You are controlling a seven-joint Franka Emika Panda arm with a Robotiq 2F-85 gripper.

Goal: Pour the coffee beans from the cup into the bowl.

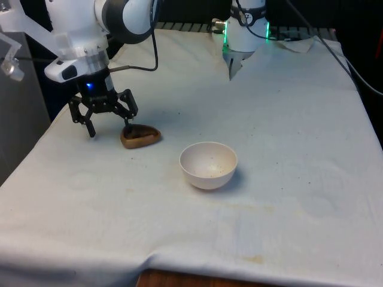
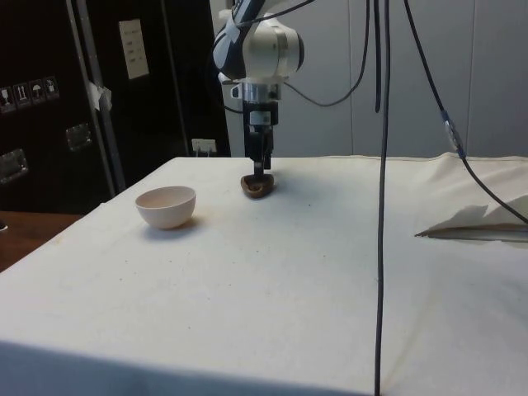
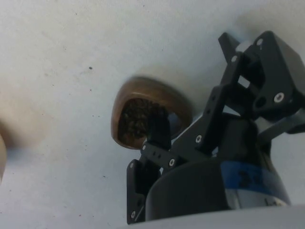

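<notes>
The gripper [image 1: 109, 127] hangs low over the bench [image 1: 287, 119], its fingers spread wide. One finger [image 3: 159, 129] dips inside the brown cup [image 1: 140, 136], the other stands outside it on the front view's left. The cup rests on the cloth with dark coffee beans [image 3: 136, 119] inside. The white bowl [image 1: 208, 165] sits near, to the front view's right of the cup, apart from it.

Bare bench [image 1: 281, 131] surrounds the white bowl [image 1: 208, 165], leaving open approach from every side and from above. The brown cup [image 1: 140, 136] stands near the bowl toward the front view's left, with a gap of cloth between them. The hand [image 1: 108, 122] occupies the space over the cup, one finger [image 3: 159, 131] dipping inside its rim.
</notes>
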